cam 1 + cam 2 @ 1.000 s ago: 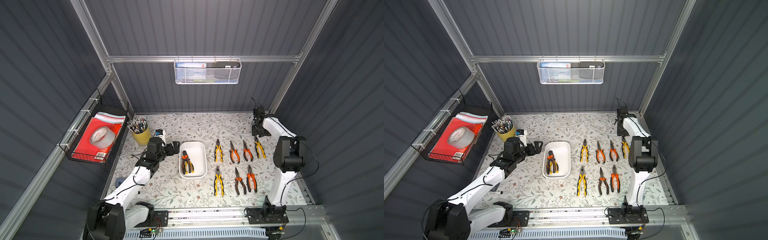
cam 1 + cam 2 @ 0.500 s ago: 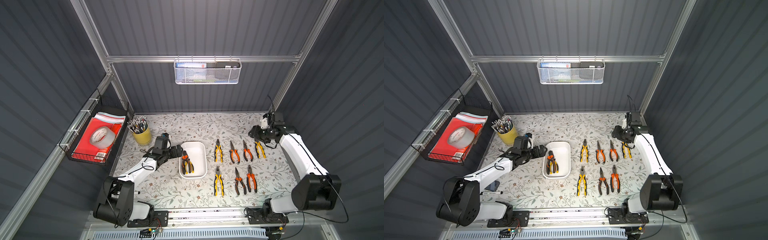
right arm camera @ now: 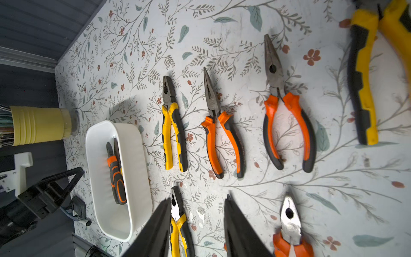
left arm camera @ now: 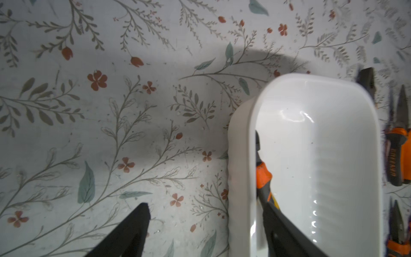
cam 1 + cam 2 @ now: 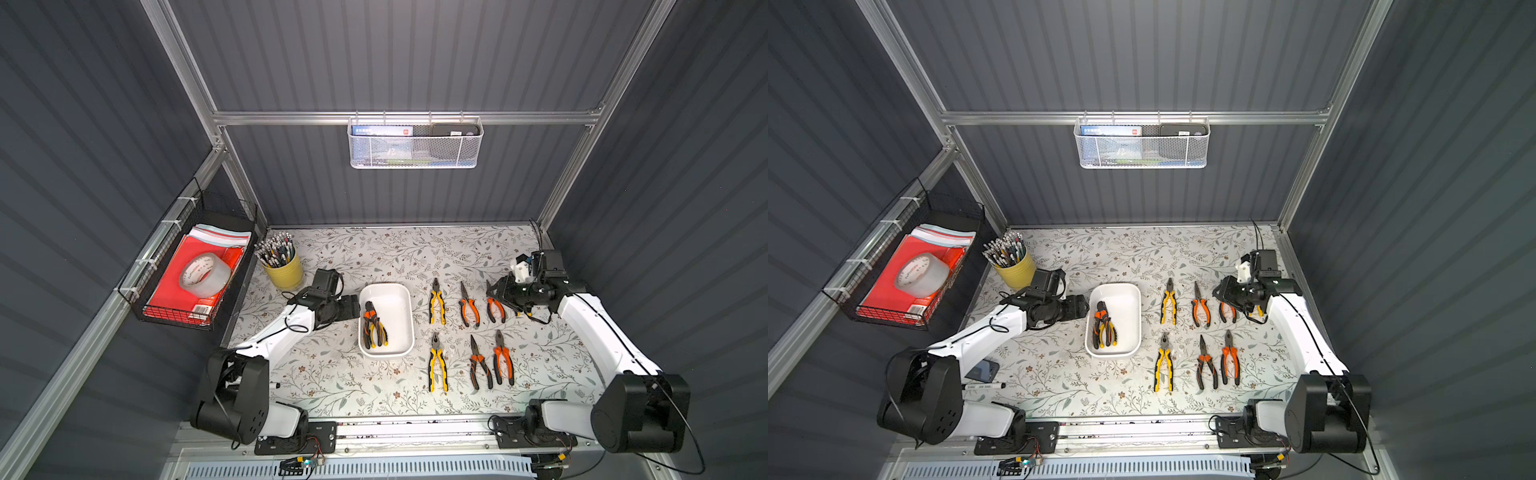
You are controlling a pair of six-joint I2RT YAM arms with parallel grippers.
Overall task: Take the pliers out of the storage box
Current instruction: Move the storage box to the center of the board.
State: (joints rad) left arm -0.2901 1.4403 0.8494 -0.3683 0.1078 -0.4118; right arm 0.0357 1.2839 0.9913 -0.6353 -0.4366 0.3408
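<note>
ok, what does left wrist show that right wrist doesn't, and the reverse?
Left wrist only: how the left pincer sits, open and astride the storage box wall, with one finger over the table and the other over the box's inside.
Right wrist only: the yellow cup, the rows of laid-out pliers nearly whole, and the right pincer, open, holding nothing.
Both: the box, the orange-handled pliers in it, and one long-nosed orange pair on the table.

Two pliers (image 5: 374,330) (overlapping) lie in white storage box (image 5: 399,307); seven outside.
</note>
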